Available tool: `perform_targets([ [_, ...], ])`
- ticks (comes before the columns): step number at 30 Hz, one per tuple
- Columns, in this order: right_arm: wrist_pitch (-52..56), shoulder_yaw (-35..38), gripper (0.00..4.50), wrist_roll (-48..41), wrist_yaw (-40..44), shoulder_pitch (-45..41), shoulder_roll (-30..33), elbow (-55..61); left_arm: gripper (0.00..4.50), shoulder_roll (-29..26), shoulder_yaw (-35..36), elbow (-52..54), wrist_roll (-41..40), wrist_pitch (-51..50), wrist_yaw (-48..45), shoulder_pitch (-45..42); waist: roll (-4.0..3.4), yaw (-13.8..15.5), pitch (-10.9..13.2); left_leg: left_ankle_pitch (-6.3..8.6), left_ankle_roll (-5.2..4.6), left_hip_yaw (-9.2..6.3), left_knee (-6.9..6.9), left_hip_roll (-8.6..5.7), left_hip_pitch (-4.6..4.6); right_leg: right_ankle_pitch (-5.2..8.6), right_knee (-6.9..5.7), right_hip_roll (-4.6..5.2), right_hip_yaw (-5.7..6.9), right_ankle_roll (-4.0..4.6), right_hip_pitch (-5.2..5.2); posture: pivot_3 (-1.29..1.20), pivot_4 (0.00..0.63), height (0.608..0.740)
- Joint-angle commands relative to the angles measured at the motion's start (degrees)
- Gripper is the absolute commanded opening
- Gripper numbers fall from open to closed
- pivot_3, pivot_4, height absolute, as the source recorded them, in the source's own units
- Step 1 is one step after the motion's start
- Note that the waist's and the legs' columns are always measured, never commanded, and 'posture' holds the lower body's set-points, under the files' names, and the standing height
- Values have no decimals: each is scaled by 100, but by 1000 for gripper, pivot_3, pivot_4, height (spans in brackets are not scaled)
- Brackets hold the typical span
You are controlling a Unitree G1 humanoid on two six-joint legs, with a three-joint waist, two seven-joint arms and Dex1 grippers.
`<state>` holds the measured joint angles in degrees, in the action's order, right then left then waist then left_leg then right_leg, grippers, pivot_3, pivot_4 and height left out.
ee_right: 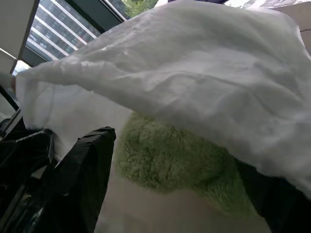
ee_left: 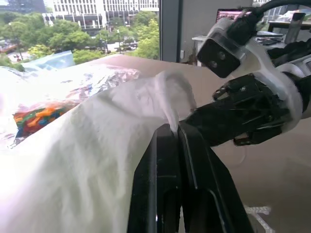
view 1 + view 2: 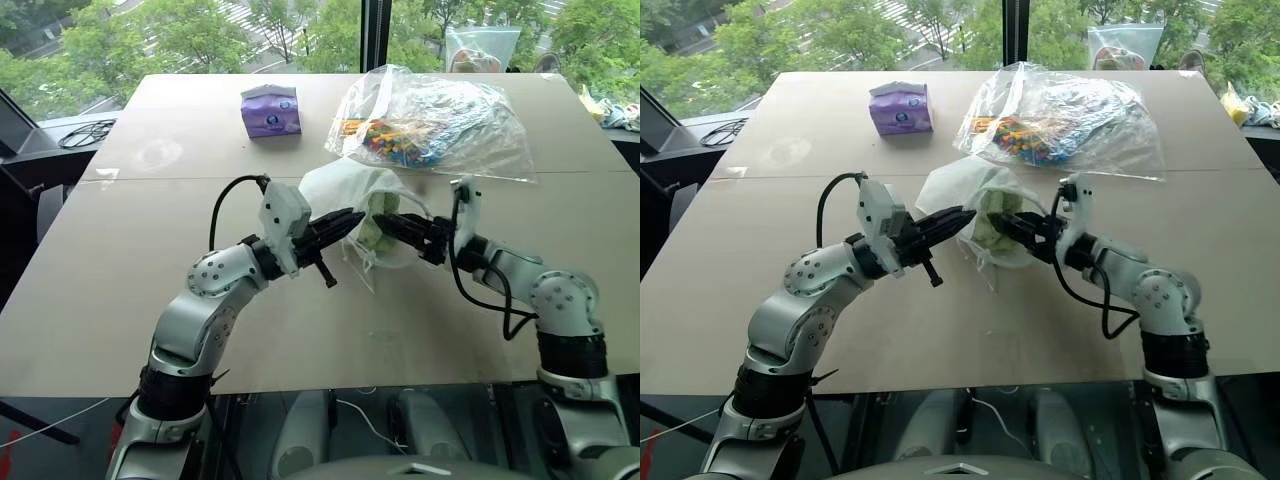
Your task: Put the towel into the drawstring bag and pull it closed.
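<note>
The drawstring bag (image 3: pixel 335 185) is a thin white pouch lifted off the table's middle, its mouth facing my right arm. My left gripper (image 3: pixel 352 220) is shut on the bag's rim; the left wrist view has the white fabric (image 2: pixel 97 145) pinched between its black fingers (image 2: pixel 167 160). The light green towel (image 1: pixel 170 160) sits inside the mouth under the upper layer of fabric (image 1: pixel 194 73). My right gripper (image 3: pixel 388 224) is open at the mouth, its fingers (image 1: pixel 87 170) spread wide on either side of the towel. White cords (image 3: pixel 362 262) hang below the bag.
Behind the pouch lies a big clear plastic bag (image 3: pixel 430 125) of colourful items. A purple tissue packet (image 3: pixel 270 110) stands at the back left, and a small clear zip bag (image 3: pixel 480 48) at the far edge. Bare tabletop (image 3: pixel 120 280) spreads to the left and front.
</note>
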<state>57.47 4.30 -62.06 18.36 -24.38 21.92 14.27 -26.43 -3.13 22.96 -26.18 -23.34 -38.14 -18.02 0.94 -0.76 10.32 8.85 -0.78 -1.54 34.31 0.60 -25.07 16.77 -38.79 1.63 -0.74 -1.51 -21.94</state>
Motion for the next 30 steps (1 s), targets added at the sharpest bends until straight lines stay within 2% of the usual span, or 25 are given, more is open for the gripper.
perform_targets([
  [1, -149, 11, 3795, -238, 1145, 251, 430, 971, 0, 216, 64, 61, 21, 77, 223, -123, 1, 6, 2, 0, 0, 1, 0, -1, -2, 1, 2, -1, 0, -3, 0, 0, 150, 740],
  [4, -589, 230, 3795, 82, 1805, 511, 841, 1052, 0, 327, 70, 12, 87, 77, 335, -129, 6, 12, 5, 1, -1, 0, 3, -3, -4, 8, 4, -2, 1, -18, 2, 0, 150, 740],
  [6, -1004, 269, 3795, 745, 1746, 593, 1072, 704, 0, 379, 65, -7, 114, 108, 365, -80, 7, 10, 5, 1, -1, 1, 7, -4, -3, 10, 4, -5, 1, -23, 3, 0, 150, 740],
  [8, -1471, 265, 3795, 1562, 1326, 500, 1137, 98, 0, 420, 38, -29, 150, 148, 382, -52, 9, 1, 6, 1, -1, 4, 10, -3, 1, 8, 3, -1, -3, -27, 4, 0, 150, 740],
  [11, -1774, 390, 3795, 1796, 1723, 618, 1321, -118, 0, 531, 50, -85, 234, 205, 473, -34, 10, 16, 8, 0, 0, 6, 13, -4, 4, 6, 0, 6, -4, -29, 5, 0, 150, 740],
  [16, -1823, -509, 3795, 2716, 2198, 977, 1841, -84, 0, 780, 135, -163, 202, 185, 675, -122, 11, 18, 8, 1, 0, 6, 12, -4, 1, 1, 2, 2, -3, -21, 6, 0, 150, 740],
  [23, -2024, -832, 3795, 3344, 1902, 610, 1314, -561, 0, 860, 174, -120, 131, 126, 714, -105, 13, 3, 10, 0, 0, 2, 16, -5, 4, 5, -5, -16, -3, -31, 8, 0, 150, 740],
  [30, -2002, -704, 3795, 3698, 1741, 350, 1052, -945, 0, 833, 218, -75, 55, 87, 717, -1, 14, 32, 10, 0, 0, 3, 27, -6, 7, -8, -5, -12, -3, -19, 16, 0, 150, 740],
])
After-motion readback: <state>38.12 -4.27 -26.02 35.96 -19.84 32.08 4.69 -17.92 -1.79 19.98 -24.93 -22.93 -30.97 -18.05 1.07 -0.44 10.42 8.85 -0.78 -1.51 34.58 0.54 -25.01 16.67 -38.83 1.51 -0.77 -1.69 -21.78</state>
